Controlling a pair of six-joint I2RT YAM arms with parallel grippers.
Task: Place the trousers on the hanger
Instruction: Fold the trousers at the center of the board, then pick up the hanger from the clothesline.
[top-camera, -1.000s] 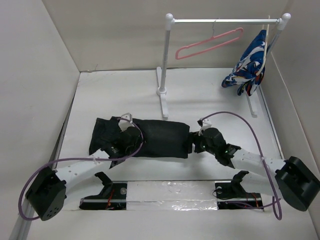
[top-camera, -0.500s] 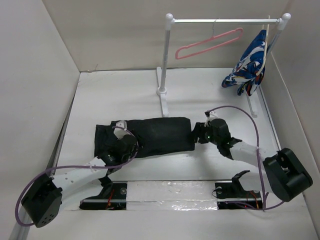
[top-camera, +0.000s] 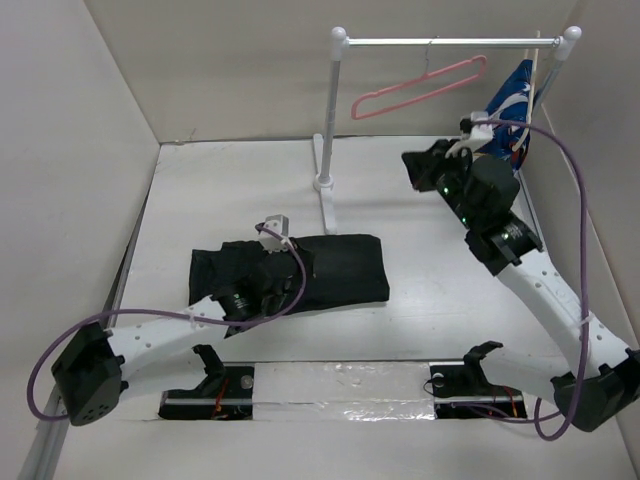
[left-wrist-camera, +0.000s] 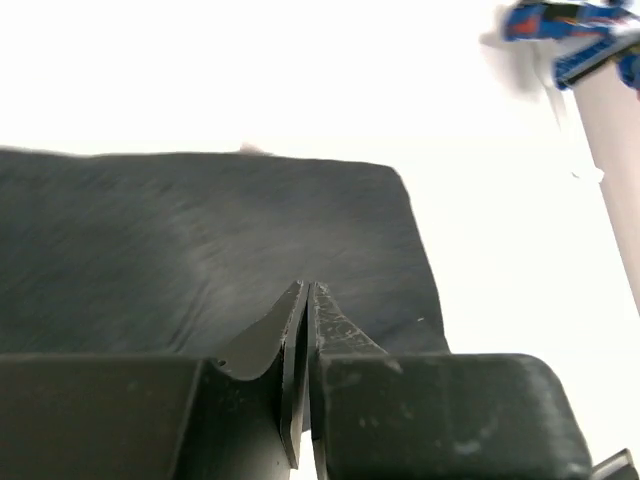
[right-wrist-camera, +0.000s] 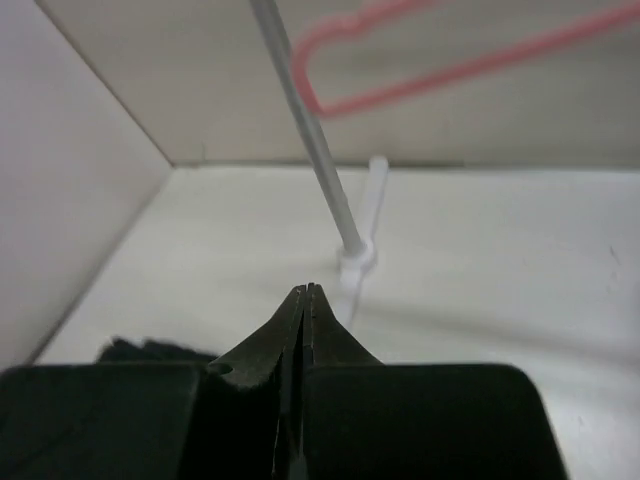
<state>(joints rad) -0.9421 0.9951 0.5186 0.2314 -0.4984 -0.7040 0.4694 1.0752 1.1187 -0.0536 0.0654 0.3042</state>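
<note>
The black trousers (top-camera: 340, 268) lie folded flat on the white table, near the middle. My left gripper (top-camera: 290, 275) is low over their left half; in the left wrist view its jaws (left-wrist-camera: 305, 292) are shut with nothing between them and the trousers (left-wrist-camera: 200, 240) stretch ahead. The pink hanger (top-camera: 420, 88) hangs by its hook from the rail at the back. My right gripper (top-camera: 412, 160) is raised just below and right of the hanger. It is shut and empty (right-wrist-camera: 305, 290), with the hanger (right-wrist-camera: 450, 70) above it and a bit of the trousers (right-wrist-camera: 150, 350) at lower left.
A white-and-silver rail stand (top-camera: 330, 120) stands at the back, its post (right-wrist-camera: 320, 150) right ahead of my right gripper. A blue-white-red patterned garment (top-camera: 510, 105) hangs at the rail's right end, partly behind my right arm. White walls enclose the table.
My right arm has left the trousers' right end and risen to the back, under the hanger. Both grippers have gone from open to shut. The left gripper shifted slightly right over the trousers.
</note>
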